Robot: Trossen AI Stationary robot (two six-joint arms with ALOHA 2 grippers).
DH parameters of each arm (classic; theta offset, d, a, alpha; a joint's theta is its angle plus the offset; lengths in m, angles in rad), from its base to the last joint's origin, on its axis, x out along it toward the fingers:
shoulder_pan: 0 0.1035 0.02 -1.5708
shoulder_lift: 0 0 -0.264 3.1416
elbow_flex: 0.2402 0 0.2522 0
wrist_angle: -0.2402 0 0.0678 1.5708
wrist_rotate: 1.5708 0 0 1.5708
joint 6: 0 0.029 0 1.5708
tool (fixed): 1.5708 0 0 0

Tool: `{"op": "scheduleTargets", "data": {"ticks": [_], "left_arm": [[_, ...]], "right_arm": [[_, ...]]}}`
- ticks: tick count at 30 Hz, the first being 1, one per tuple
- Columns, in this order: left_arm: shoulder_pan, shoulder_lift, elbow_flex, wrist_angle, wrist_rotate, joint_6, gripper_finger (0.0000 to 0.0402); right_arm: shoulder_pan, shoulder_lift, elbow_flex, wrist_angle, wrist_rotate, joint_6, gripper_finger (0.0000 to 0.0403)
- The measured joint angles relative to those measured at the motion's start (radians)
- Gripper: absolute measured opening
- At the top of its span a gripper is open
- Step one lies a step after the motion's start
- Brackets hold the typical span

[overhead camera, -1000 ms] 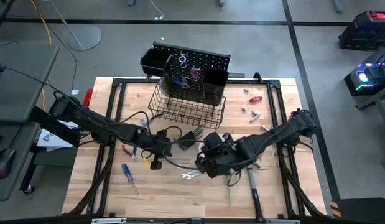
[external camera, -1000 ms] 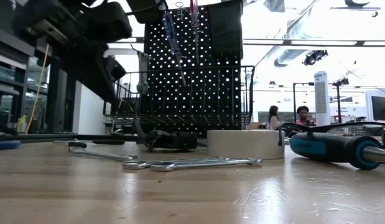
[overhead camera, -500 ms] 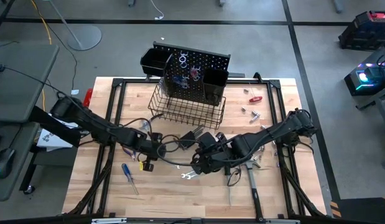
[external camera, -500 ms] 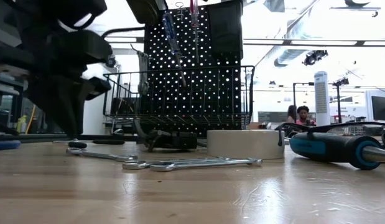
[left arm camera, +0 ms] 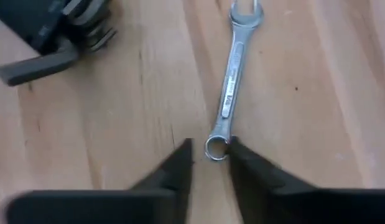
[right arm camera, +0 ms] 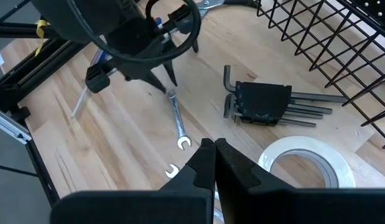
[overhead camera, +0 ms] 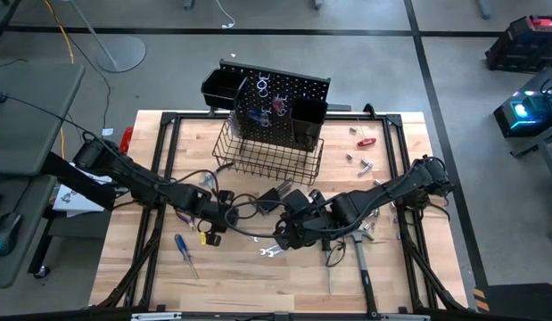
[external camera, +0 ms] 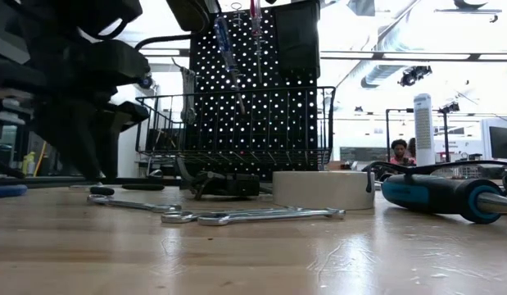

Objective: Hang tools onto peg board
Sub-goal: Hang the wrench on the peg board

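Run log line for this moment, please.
left gripper: jaws apart astride ring end of wrench lying on table | right gripper: shut, empty

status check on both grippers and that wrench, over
Left gripper down at table, fingers part open around wrench ring end, no grip yet. Right gripper shut, empty, hovering near tape roll. Hex key set close by, not blocking.

Desk (overhead camera: 284, 276): pale wood, visible grain. Peg board (external camera: 261, 98): black, regular rows of holes. Wire basket (overhead camera: 268, 153): black. Wrench (left arm camera: 232, 81): silver. Tape roll (right arm camera: 307, 163): white. Hex key set (right arm camera: 264, 102): black. Screwdriver (overhead camera: 185, 254): blue handle. Left pincer (left arm camera: 209, 163), right pincer (right arm camera: 215, 155): dark.
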Motion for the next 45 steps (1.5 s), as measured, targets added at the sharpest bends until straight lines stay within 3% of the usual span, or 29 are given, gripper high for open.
{"op": "scheduleTargets", "data": {"ticks": [2,6,22,38,41,45], "left_arm": [[0.000,0.000,-0.003,0.007,0.023,-0.017,0.0021],[-0.001,0.000,-0.034,0.040,0.028,-0.040,0.0004],[0.000,0.000,-0.062,0.105,0.034,-0.056,0.0000],[0.001,0.020,-0.225,0.338,0.000,-0.156,0.0000],[-0.001,0.018,-0.260,0.391,-0.006,-0.173,0.0000],[-0.001,0.018,-0.269,0.412,-0.016,-0.176,0.0000]], "right_arm": [[0.000,0.000,0.000,0.000,0.000,0.000,0.0000],[0.000,0.000,0.000,0.000,0.000,0.000,0.0000],[0.000,0.000,0.000,-0.023,0.000,0.010,0.0000],[0.000,0.028,-0.025,-0.019,-0.019,0.026,0.0000],[-0.019,0.066,-0.095,0.095,-0.091,-0.011,0.0001],[-0.071,0.114,-0.201,0.492,-0.242,-0.112,0.0027]]}}
